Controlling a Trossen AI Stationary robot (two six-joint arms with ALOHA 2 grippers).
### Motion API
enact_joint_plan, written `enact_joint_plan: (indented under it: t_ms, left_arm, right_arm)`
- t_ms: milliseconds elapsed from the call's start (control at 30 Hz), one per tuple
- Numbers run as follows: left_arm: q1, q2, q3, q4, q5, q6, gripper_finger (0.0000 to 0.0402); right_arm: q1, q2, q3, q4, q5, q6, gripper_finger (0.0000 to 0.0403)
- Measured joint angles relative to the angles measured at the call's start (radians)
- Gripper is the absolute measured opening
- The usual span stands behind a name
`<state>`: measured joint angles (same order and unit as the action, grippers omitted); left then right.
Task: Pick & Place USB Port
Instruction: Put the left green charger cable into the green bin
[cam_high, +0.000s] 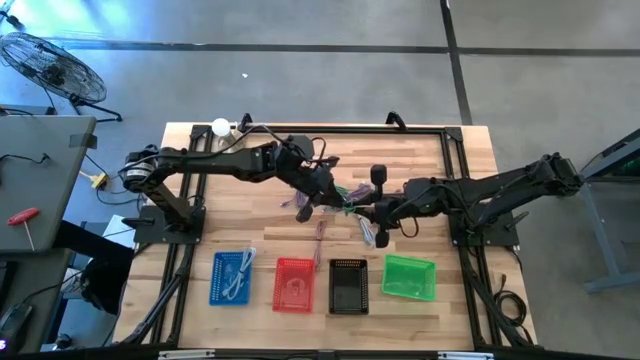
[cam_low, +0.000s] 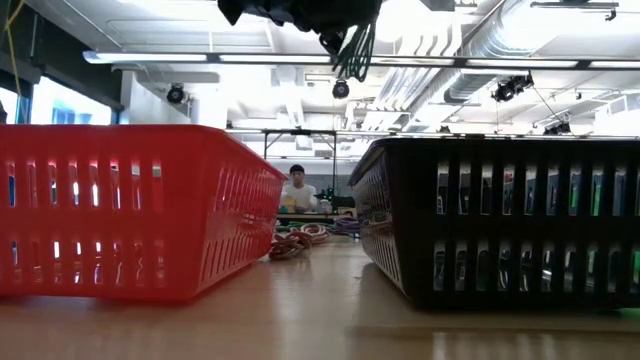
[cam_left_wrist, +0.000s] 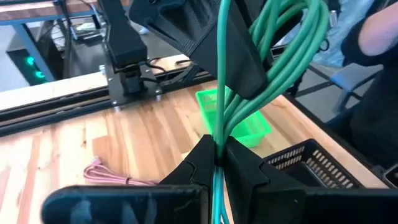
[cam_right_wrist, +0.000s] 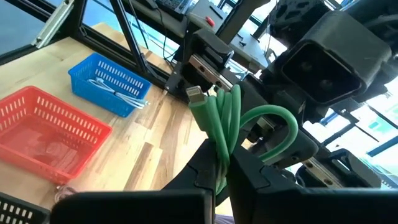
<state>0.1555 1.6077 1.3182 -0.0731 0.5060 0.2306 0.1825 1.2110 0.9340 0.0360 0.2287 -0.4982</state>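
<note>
while both grippers clench one looped green usb cable (cam_left_wrist: 261, 68) above mid-table, left gripper (cam_left_wrist: 216, 155) and right gripper (cam_right_wrist: 222, 163) share it. judgement: one should let go before the other carries it over the green plastic basket (cam_high: 409, 277), avoiding tension.

We see a red basket (cam_low: 120, 210) and a black basket (cam_low: 500, 215) side by side on the table (cam_low: 320, 320), coiled cables (cam_low: 300, 240) between them farther back, and green cable (cam_low: 352, 55) hanging overhead.
</note>
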Motion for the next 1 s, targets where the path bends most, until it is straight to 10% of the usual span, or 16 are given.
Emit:
enact_joint_plan:
  t_ms: [667, 1000]
  left_arm:
    - [-0.026, 0.000, 0.000, 0.003, -0.112, 0.110, 0.0020]
    - [-0.025, 0.000, 0.000, 0.021, -0.164, -0.030, 0.0143]
  right_arm:
    - [0.000, 0.000, 0.000, -0.017, 0.010, 0.000, 0.0009]
    - [0.000, 0.001, 0.000, -0.015, 0.011, 0.000, 0.0008]
